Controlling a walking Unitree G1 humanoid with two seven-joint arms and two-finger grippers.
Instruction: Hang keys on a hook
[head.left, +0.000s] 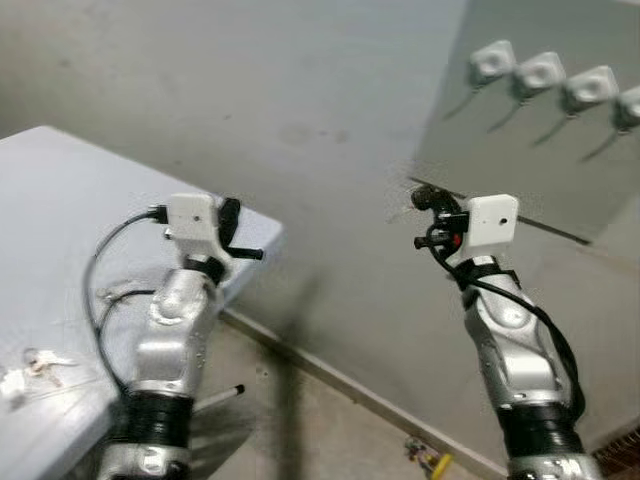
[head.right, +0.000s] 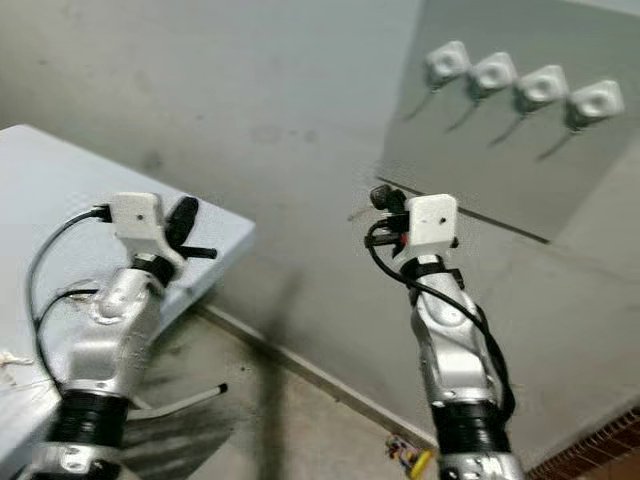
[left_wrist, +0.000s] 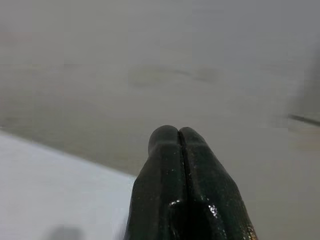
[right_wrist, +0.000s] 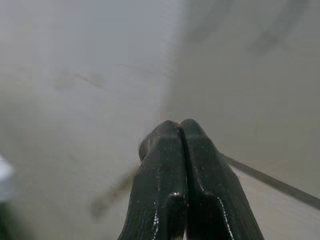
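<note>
With the other keys (head.left: 42, 365) lying ungrasped on the counter (head.left: 60, 200) and the left end effector pressed together and empty and the right end effector holding a key, the pickup is judged done before the hooks (head.left: 540, 72) are approached.

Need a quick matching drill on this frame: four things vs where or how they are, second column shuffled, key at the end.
Things:
1. keys
2. hooks
3. left gripper
4. yellow object

Places or states:
A. on the floor by the wall base
B. lying on the grey table
C. fingers shut, holding nothing
D. in a row on the wall panel

Pairs: 1-B, 2-D, 3-C, 4-A
</note>
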